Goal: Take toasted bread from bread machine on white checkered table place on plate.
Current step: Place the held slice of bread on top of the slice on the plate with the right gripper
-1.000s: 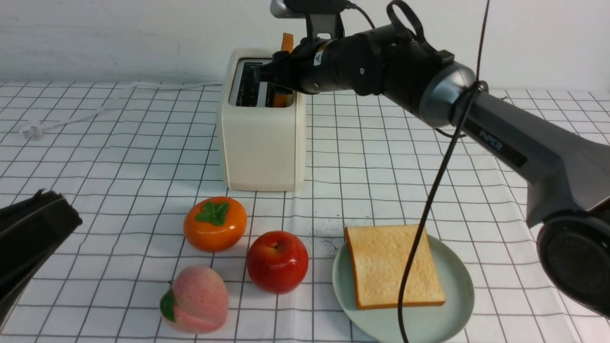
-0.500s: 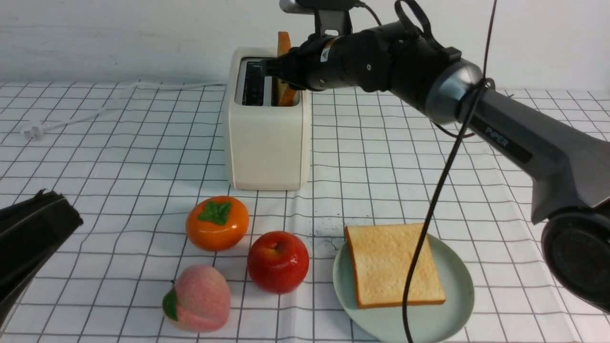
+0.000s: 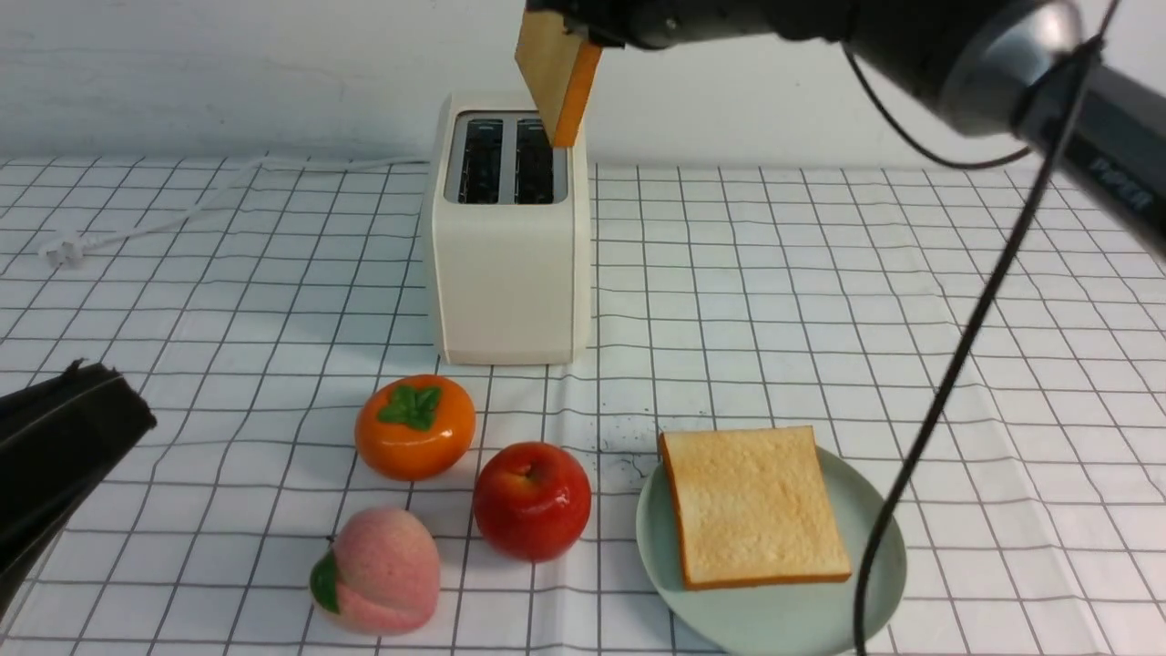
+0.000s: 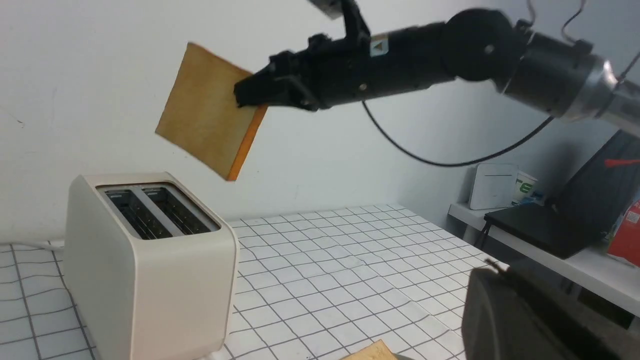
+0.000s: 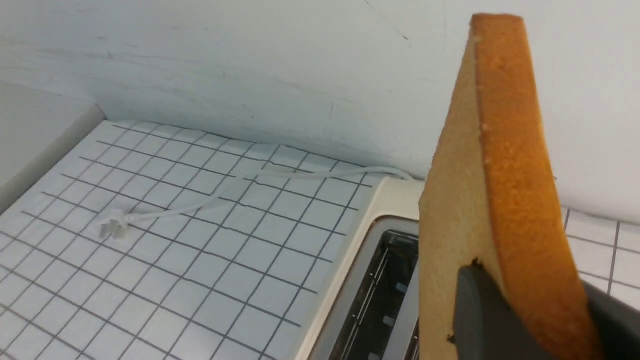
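The pale mint-green plate (image 3: 888, 583) lies on the near side of the cream two-slot toaster (image 3: 506, 282), toward the robot's right. Above the toaster, the right gripper (image 4: 255, 90) is clamped on the upright, tilted toast slice (image 4: 205, 110), its faces steep, needing to turn flat over the plate. The left gripper's fingers (image 4: 530, 310), farther off, are together.

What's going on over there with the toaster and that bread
The robot's right end effector is gripping a slice of toast and holding it in the air above the toaster, clear of both slots. Another toasted slice lies on the pale green plate. The held slice is not yet on the plate. A persimmon, an apple and a peach sit on the checkered table.
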Robot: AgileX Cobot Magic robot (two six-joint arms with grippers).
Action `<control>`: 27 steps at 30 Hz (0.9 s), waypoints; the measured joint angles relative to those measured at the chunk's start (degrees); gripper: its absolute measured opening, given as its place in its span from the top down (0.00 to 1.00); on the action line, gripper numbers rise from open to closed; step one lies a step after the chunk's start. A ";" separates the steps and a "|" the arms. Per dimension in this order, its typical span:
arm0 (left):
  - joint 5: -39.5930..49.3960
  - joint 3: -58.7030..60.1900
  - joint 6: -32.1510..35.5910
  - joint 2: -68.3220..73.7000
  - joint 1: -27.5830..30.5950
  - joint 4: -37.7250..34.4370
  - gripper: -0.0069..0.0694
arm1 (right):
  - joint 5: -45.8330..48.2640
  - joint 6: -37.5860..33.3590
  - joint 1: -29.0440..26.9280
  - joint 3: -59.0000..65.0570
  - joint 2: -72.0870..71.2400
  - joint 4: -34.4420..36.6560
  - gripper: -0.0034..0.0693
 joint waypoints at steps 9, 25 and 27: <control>1.84 0.00 0.00 0.00 0.00 -0.04 0.93 | 22.69 -17.17 -0.06 0.00 -13.46 9.95 0.79; 12.18 0.00 0.00 0.00 0.00 0.16 0.93 | 39.69 -15.60 -3.06 20.05 -39.45 8.29 0.79; 12.40 0.00 0.00 0.00 0.00 0.16 0.93 | 39.69 -13.79 -3.06 26.18 -43.47 6.65 0.79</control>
